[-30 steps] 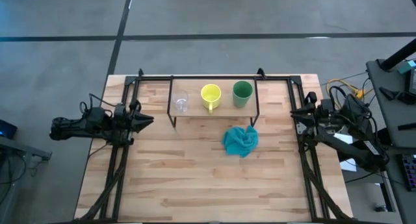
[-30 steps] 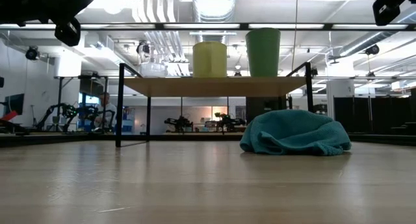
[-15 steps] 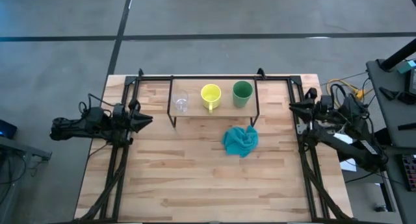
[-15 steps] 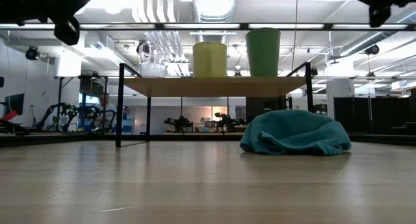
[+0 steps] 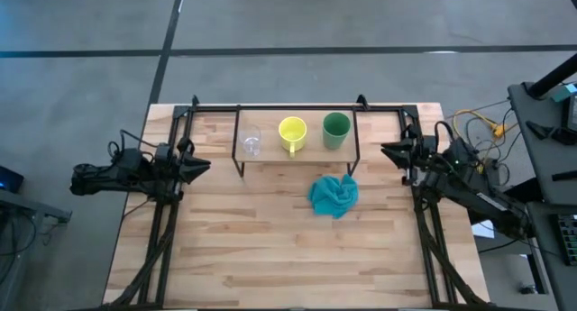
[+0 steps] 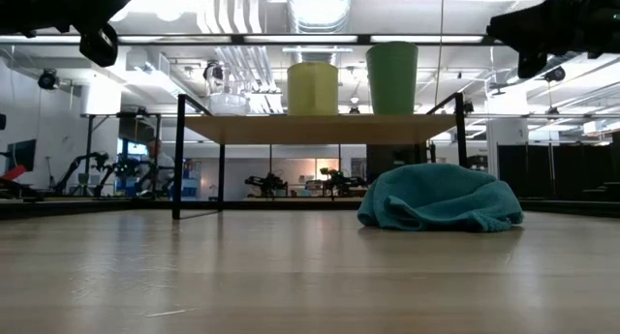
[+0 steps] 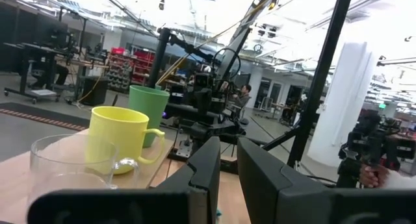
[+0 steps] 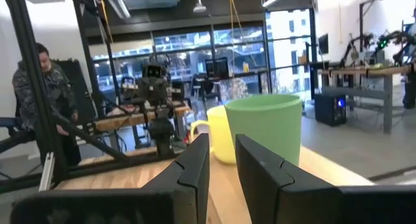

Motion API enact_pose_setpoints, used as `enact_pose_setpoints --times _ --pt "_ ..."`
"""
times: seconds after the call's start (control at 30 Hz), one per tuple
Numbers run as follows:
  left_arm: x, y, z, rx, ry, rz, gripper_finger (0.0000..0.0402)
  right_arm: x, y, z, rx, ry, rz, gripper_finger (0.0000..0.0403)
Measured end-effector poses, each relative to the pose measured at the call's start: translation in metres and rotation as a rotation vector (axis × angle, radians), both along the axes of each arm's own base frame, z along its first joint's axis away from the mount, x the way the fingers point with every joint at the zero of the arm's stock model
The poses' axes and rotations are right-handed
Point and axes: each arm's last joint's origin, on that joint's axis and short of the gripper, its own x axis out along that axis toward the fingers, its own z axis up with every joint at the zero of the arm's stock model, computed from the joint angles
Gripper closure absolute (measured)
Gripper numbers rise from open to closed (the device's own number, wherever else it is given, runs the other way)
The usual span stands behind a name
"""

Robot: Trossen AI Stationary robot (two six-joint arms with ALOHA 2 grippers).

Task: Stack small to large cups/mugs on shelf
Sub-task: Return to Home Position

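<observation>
On the low wooden shelf (image 5: 297,153) stand a clear glass cup (image 5: 250,141), yellow mug (image 5: 292,132) and green cup (image 5: 336,129) in a row (none nested), so the right gripper (image 5: 388,152), fingers slightly parted and empty, should approach the green cup level, while the left gripper (image 5: 204,165), likewise narrowly parted and empty, waits.

Clear glass cup (image 7: 71,165) cut off at the left wrist view's lower edge.

clear glass cup (image 5: 250,141), yellow mug (image 5: 292,132), green cup (image 5: 336,128), upright on shelf (image 5: 297,155)
</observation>
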Motion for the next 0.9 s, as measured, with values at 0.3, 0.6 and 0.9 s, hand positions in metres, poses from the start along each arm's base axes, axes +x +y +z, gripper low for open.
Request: enact_pose_setpoints --times 0.3,0.6,0.9 --pt "0.000 0.000 -0.001 0.008 0.013 0.001 0.0362 0.006 -0.004 -0.019 0.027 0.050 -0.001 0.0332" --pt "0.001 0.000 -0.006 0.011 0.063 0.006 0.0362 0.014 -0.008 -0.043 0.036 -0.037 0.009 0.0332" --pt "0.008 0.001 -0.023 -0.001 0.077 0.044 0.0362 0.013 -0.008 -0.042 0.044 -0.042 0.008 0.0332"
